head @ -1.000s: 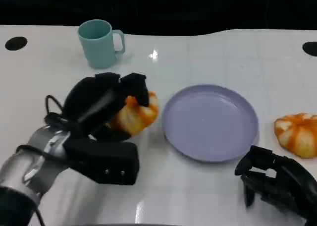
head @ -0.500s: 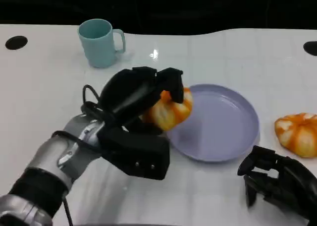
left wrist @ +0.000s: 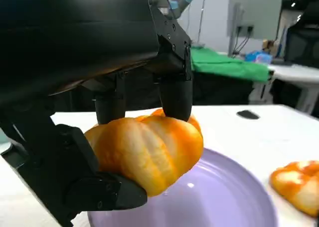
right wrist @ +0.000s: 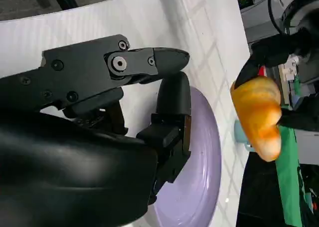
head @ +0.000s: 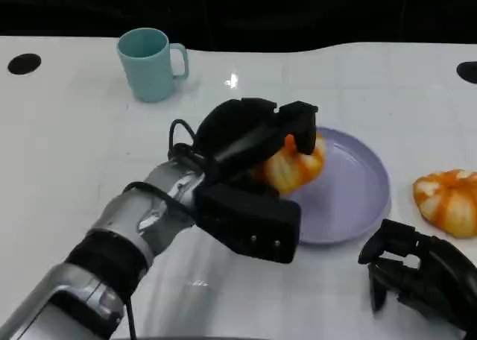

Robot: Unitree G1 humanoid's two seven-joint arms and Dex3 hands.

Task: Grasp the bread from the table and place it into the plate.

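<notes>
a teal mug [head: 151, 63] is standing at the upper left of the head view on the white table [head: 67, 153], its handle pointing right.

The bread [head: 297, 165] is a rounded, glossy bun, orange with paler cream ridges running over it like a small pumpkin. It is off the surface [head: 67, 146], held by the left robot hand [head: 250, 139], whose black fingers [left wrist: 175, 95] press on its top while another part cradles it from below. It hangs above the near-left part of the plate [head: 358, 198], not touching it. The plate is round, shallow and pale lavender, with a low raised rim, lying flat on the white surface.
</notes>
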